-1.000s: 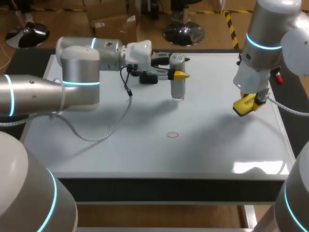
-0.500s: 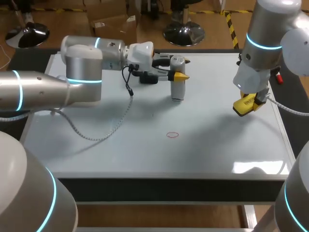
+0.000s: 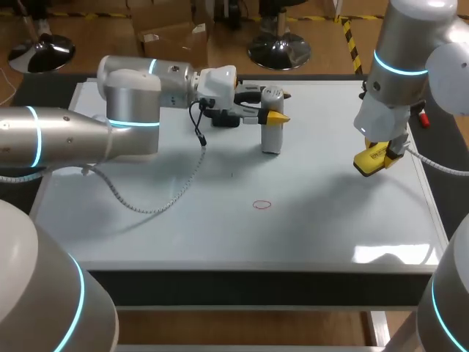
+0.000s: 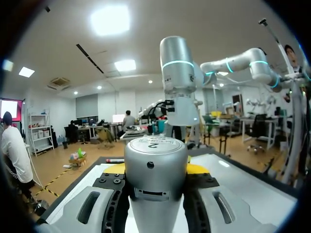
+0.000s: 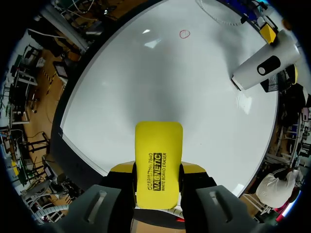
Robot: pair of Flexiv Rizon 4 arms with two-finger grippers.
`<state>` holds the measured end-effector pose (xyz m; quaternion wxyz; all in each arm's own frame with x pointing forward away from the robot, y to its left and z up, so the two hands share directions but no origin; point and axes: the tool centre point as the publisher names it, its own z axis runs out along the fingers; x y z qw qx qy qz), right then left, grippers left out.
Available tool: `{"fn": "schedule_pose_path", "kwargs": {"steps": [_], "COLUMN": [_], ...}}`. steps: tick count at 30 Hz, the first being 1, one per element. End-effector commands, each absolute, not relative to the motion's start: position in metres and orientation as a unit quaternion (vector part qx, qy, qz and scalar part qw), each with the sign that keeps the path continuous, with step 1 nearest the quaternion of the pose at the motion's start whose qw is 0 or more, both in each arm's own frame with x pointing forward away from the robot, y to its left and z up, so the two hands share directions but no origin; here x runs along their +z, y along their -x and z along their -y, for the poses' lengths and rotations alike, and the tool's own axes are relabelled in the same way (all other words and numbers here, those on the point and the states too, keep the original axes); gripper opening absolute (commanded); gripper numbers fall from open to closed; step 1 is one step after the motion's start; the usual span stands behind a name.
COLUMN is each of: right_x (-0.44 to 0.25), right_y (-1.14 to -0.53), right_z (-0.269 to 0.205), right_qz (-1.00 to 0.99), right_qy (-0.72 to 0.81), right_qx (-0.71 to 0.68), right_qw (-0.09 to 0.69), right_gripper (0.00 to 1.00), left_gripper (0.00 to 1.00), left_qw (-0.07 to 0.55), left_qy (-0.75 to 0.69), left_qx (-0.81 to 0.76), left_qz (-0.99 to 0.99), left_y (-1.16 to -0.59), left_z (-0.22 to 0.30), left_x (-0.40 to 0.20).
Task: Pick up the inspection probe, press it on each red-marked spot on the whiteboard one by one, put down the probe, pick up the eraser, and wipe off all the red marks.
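Observation:
The silver inspection probe stands upright with its lower end on the whiteboard near the back middle. My left gripper is shut on the probe's upper part from the side. In the left wrist view the probe fills the gap between the fingers. One red circle shows on the board nearer the front. My right gripper hangs over the board's right side, shut on the yellow eraser. From the right wrist, the eraser sticks out ahead, with the probe and red circle beyond.
A grey cable from my left arm droops across the board's left half. A red marker lies at the board's right edge behind my right arm; the same marker shows past the probe in the left wrist view.
My left arm shifted slightly right and lowered the probe onto a red mark that showed under it earlier; that mark is now covered. The right arm has not moved.

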<state>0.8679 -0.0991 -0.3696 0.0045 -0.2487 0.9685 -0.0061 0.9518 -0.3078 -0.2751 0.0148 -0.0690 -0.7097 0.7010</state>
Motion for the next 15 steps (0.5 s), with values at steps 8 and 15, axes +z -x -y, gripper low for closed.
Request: {"fn": "schedule_pose_path", "kwargs": {"steps": [8, 15], "right_x": [-0.3692, -0.3692], "right_y": [-0.8683, -0.8683], "right_z": [0.0994, 0.0994], "right_qz": [-0.968, -0.968], "right_qy": [0.249, 0.249], "right_qx": [-0.007, -0.007], "right_qw": [0.004, 0.004], "right_gripper": [0.00, 0.00], "left_gripper": [0.00, 0.00], "left_qw": [0.013, 0.011], "left_qy": [0.066, 0.065], "left_qx": [0.697, 0.697], "left_qz": [0.714, 0.714], "left_y": [-0.9512, -0.9511], "left_z": [0.3087, 0.3082], "left_x": [-0.2756, -0.2717]}}
